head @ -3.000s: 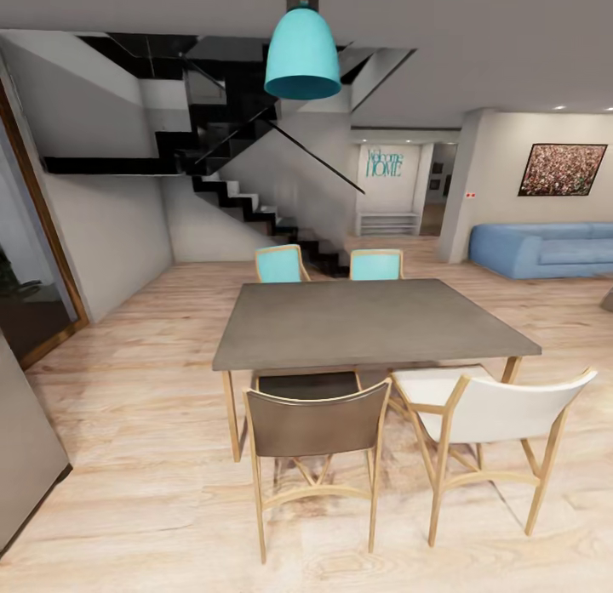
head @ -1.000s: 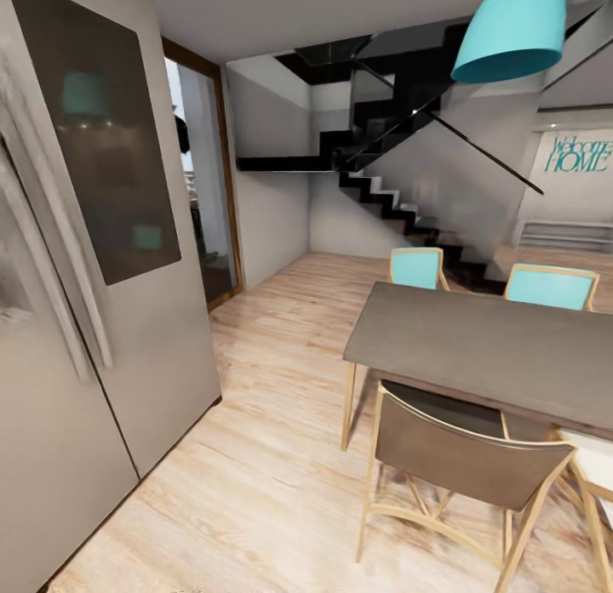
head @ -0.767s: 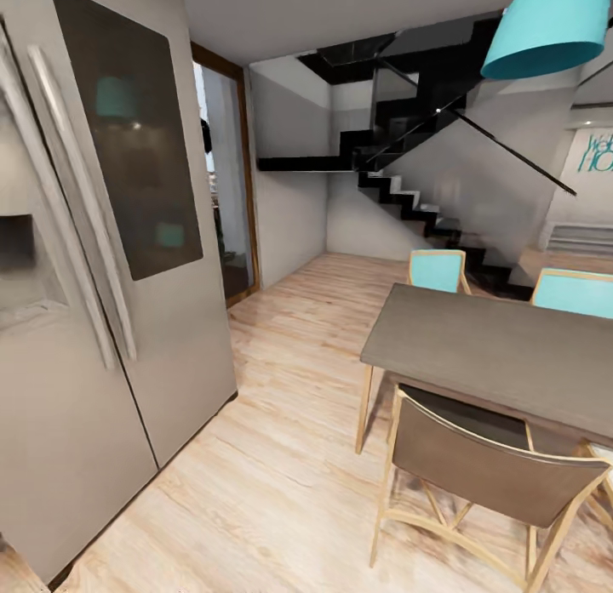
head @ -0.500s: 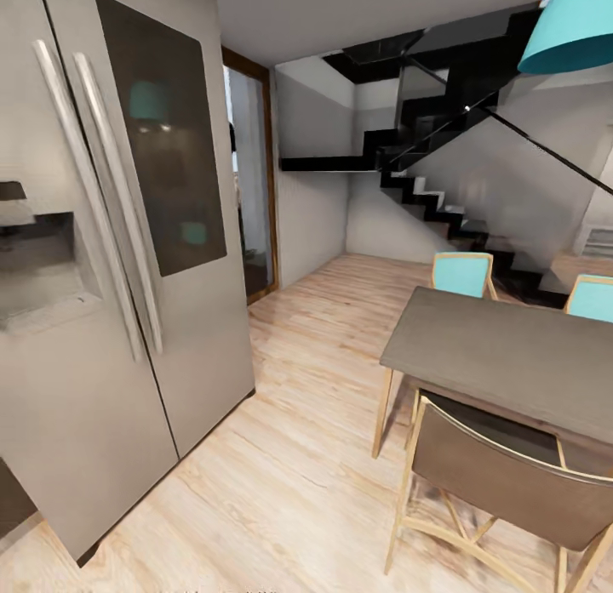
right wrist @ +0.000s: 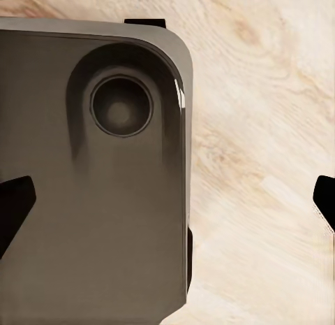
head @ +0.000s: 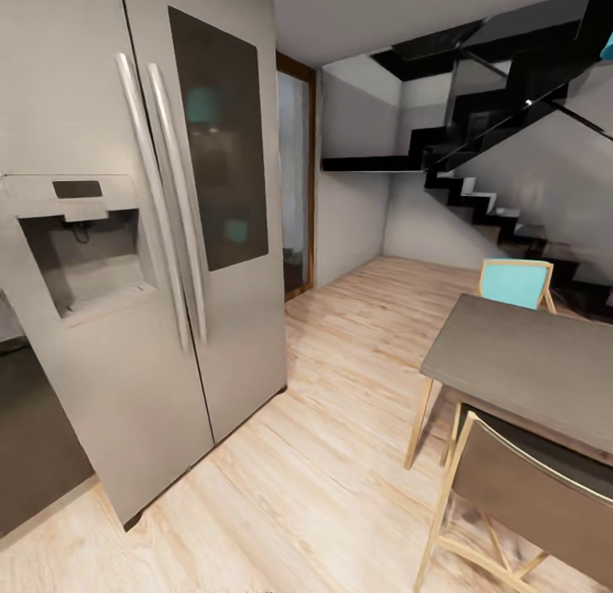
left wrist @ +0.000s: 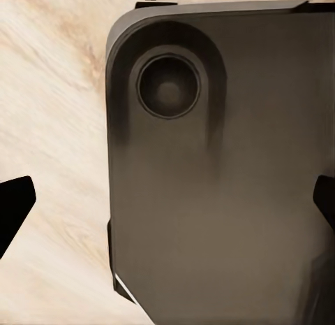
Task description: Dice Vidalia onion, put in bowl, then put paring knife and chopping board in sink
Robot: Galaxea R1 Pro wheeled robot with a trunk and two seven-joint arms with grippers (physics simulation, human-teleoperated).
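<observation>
Two steel doors fronted the fridge [head: 162, 261] at left. A dining table [head: 528, 363] stood right. Both pincers, left [left wrist: 167, 206] and right [right wrist: 167, 206], hung released, fingertips well apart over the wood floor [head: 340, 457].

A tall grey two-door fridge [head: 162, 261] with a dispenser recess is seen at the left on the light wood floor [head: 340, 457], a grey dining table [head: 528, 367], a brown-backed chair [head: 532, 499] and a black staircase [head: 485, 193] being placed to the right.

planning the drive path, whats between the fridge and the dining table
In the head view, only a bare stretch of light wood floor lies between the fridge and the dining table. A brown chair stands at the table's near side.
</observation>
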